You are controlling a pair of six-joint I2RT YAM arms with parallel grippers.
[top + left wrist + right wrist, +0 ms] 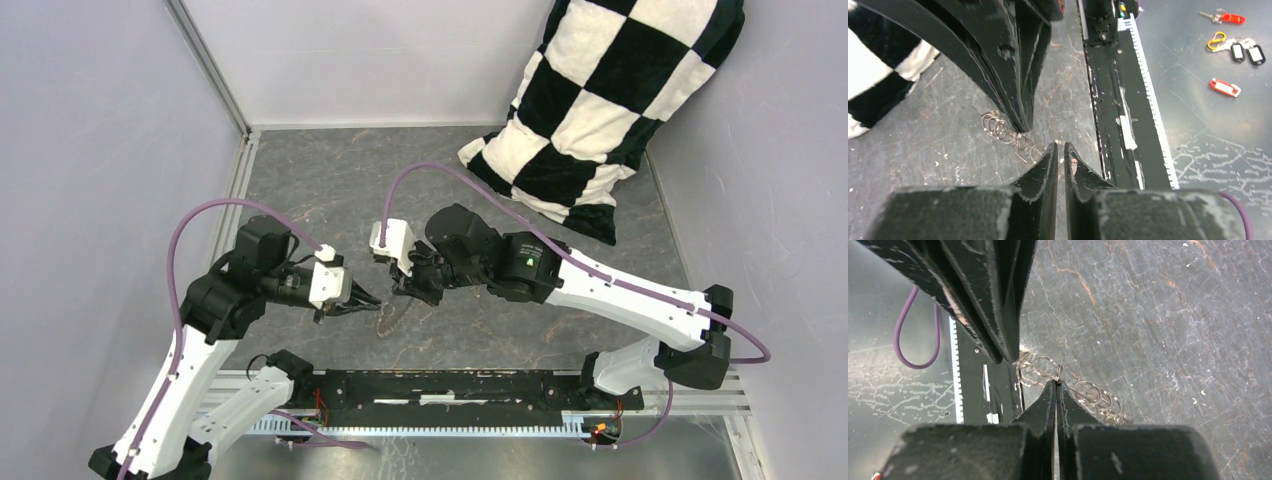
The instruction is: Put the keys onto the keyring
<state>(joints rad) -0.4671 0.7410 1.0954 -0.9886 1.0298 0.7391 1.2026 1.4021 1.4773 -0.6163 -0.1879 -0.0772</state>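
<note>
My right gripper (1056, 383) pinches a loop of the keyring (1094, 394) | keyring held up in the air, between the grippers | left gripper (1060, 146) jaws nearly together, contents unclear | I'd hold the ring steady and work at its split slowly.

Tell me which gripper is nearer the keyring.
Right. The right gripper pinches a loop of the keyring; the left gripper sits just beside it.

Bright even light; nearby fingers (1040, 175) blurred.
</note>
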